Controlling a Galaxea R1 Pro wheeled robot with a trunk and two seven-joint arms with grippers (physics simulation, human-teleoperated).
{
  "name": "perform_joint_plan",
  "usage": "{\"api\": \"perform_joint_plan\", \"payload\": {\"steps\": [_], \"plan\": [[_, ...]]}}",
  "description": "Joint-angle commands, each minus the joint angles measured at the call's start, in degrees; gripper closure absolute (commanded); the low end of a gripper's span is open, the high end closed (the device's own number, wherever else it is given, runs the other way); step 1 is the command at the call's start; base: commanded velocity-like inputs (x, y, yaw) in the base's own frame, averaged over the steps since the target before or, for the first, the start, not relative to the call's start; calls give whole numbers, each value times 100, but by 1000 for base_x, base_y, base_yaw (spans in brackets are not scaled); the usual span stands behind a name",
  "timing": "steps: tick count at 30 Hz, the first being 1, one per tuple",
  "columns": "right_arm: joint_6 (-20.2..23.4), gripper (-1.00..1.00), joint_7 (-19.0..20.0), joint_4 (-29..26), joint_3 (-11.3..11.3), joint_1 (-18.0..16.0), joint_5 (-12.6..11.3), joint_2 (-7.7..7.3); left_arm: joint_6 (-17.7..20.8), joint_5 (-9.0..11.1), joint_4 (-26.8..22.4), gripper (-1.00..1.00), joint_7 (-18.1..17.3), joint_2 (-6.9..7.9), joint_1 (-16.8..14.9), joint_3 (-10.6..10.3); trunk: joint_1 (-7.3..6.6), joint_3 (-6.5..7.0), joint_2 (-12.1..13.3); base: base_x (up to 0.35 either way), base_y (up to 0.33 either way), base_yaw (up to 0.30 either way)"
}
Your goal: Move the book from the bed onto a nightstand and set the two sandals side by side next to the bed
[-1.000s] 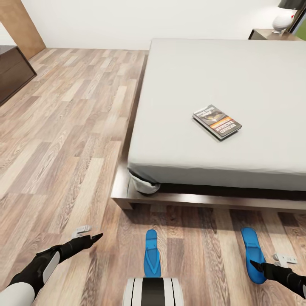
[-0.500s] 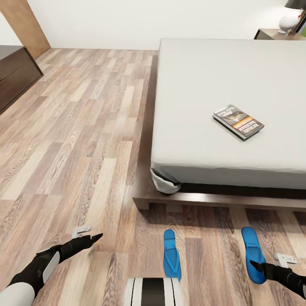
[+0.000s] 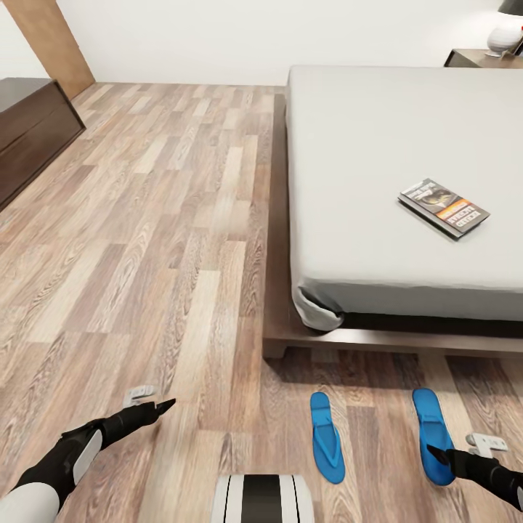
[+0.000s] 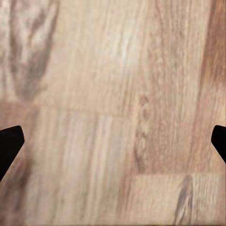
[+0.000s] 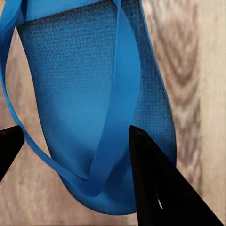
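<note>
The ribbed, bright blue held sandal [image 3: 433, 434] has kept its lower-right place under the right gripper [image 3: 438, 455], apparently clamped on it, while the other sandal [image 3: 327, 437] has drawn nearer: pairing is closer. The glossy thin book [image 3: 444, 208] lies on the matte grey bed [image 3: 378, 145] at right. The left gripper [image 3: 164, 404] is spread over plank floor [image 3: 145, 218].

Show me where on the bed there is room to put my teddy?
The bed has bare mattress all along its near-left side, between the edge and the book, and behind the book toward the far wall. The only taken spot is where the book lies, near the right.
</note>
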Motion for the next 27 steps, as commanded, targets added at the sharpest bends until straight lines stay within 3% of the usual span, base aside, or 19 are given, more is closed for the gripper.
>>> {"api": "perform_joint_plan", "payload": {"steps": [1, 22, 27], "plan": [[67, 100, 39, -9, -31, -2, -37, 3, 56, 51, 1, -100, -17, -1, -2, 12, -1, -3, -1, 0, 296, 0], [67, 100, 41, -9, -31, -5, -32, 3, 56, 42, 1, -100, -21, -4, -2, 2, -1, -3, -1, 32, 298, 0], [67, 100, 42, -9, -31, -2, -36, 5, 56, 50, 1, -100, -21, -6, -2, 2, -1, -3, -1, 43, 109, 0]]}}
